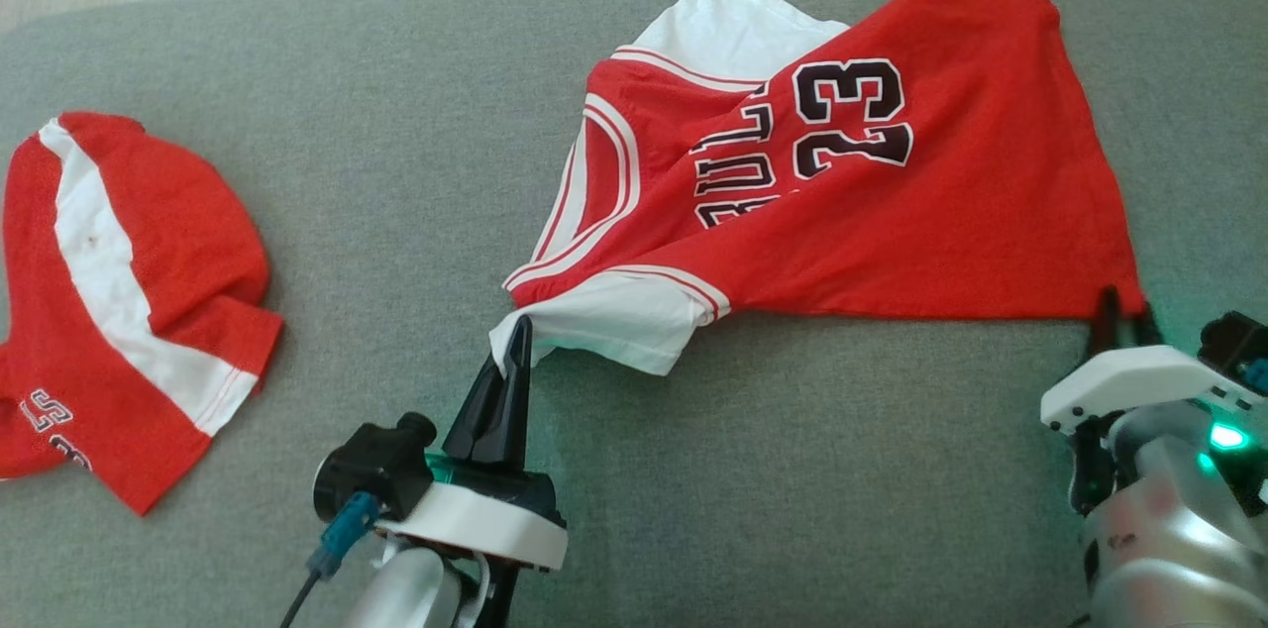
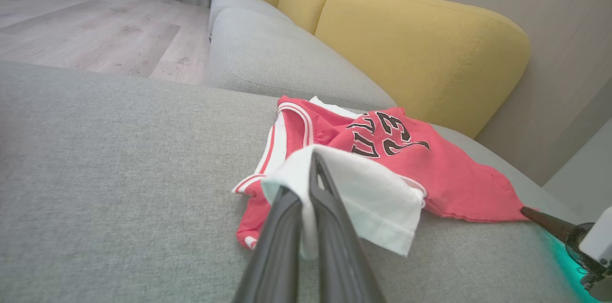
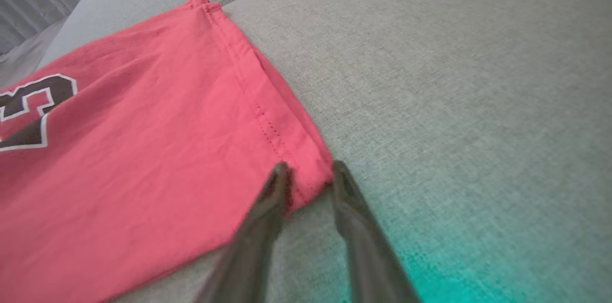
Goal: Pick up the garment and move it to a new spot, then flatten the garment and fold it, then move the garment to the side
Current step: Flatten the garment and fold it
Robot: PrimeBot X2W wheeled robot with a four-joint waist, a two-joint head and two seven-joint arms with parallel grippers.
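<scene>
Left hand [image 1: 519, 339] is pinched shut, right hand [image 1: 1126, 311] has its fingers parted. On the grey sofa [image 1: 396, 162] the jersey [image 1: 941, 212] sprawls around 2 o'clock. I'd guess it's light and floppy. Left has the white sleeve [image 1: 604, 326] at its 7, right straddles the hem corner [image 3: 311, 183] at 4, both decent grab spots.

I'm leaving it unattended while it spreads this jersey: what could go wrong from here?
1. The right gripper stands open around just the tip of the hem corner of the jersey; closing might miss it or slip off.
2. The left gripper pinches only the white sleeve, so pulling may stretch that sleeve without flattening the twisted body.
</scene>
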